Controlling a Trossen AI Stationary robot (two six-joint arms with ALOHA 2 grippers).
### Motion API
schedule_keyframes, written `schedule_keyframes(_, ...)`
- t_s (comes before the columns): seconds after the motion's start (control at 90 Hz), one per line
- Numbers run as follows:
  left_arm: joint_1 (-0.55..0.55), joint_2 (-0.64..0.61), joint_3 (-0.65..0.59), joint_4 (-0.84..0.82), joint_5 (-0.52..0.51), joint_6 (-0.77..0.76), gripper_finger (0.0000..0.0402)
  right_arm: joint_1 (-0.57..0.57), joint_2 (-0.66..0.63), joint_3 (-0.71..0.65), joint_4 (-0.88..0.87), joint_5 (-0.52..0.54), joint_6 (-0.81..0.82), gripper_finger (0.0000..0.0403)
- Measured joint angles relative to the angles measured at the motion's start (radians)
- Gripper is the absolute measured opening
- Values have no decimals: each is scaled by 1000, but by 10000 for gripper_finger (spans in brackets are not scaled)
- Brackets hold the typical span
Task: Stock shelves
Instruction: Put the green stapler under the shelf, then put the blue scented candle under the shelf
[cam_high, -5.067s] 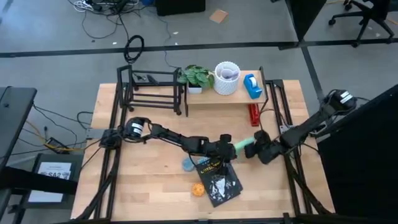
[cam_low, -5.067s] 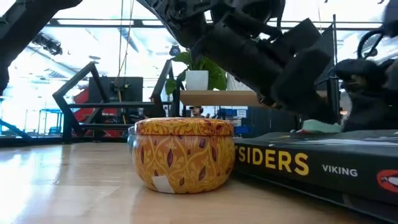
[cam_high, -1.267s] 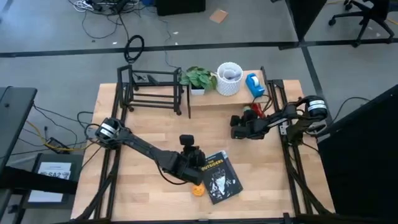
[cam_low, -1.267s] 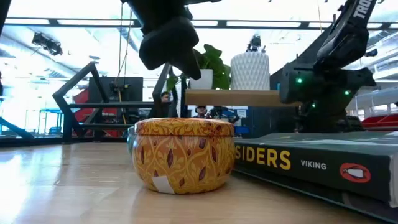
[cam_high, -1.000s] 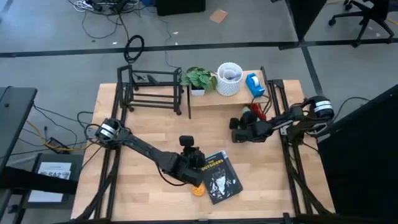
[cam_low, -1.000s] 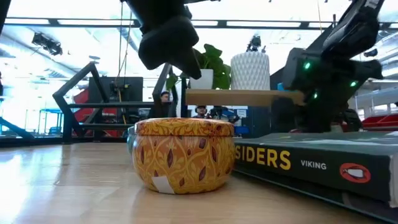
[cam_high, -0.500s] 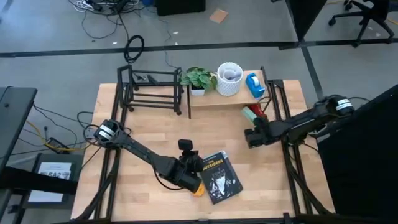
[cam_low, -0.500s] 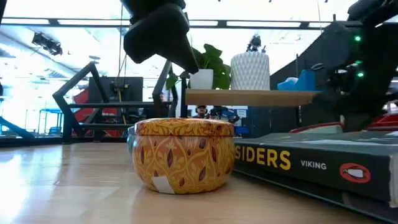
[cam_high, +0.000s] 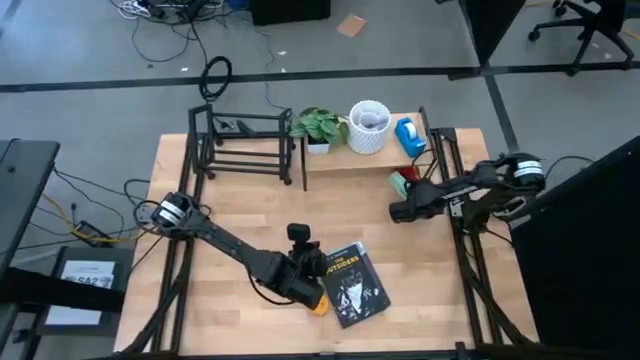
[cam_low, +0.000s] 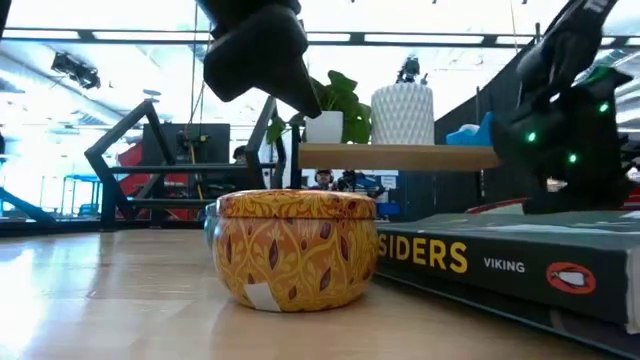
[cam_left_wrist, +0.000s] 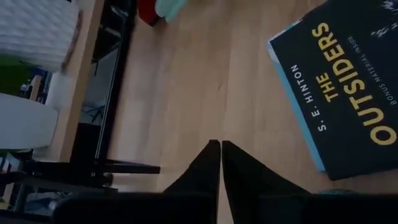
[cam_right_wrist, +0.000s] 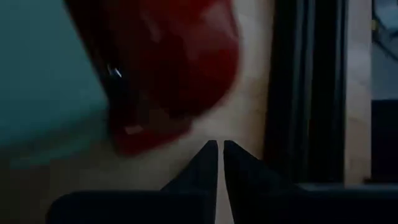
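Left end effector hovers closed beside book.

i'm seeing the wooden table carrying a black book, an orange patterned tin, a red object and a teal thing, with the plank-topped stand and black rack sitting at its far edge.

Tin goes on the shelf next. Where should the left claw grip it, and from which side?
Probably grip the yellow tin across its round side wall, straight down from above: it stands upright and low, and the book lies close beside it.
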Motion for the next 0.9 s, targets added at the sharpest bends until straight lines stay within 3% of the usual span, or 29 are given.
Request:
schedule_keyframes(0.167, 0, 0, 0, -1, 0, 1, 0, -13, 28, -1, 99, 15, -135, 0)
schedule_keyframes(0.511, 0, 0, 0, -1, 1, 2, 0, 22, -33, 25, 177, 27, -143, 0)
schedule_keyframes(0.656, 0, 0, 0, -2, 1, 2, 0, 29, -67, 27, 104, 29, -119, 0)
schedule_keyframes(0.778, -6, 0, 0, -4, -9, 2, 0, 101, -150, 31, -5, -6, -50, 0)
schedule_keyframes(0.9, -23, -8, 0, -2, -43, 1, 0, 261, -251, 81, -90, -14, 23, 0)
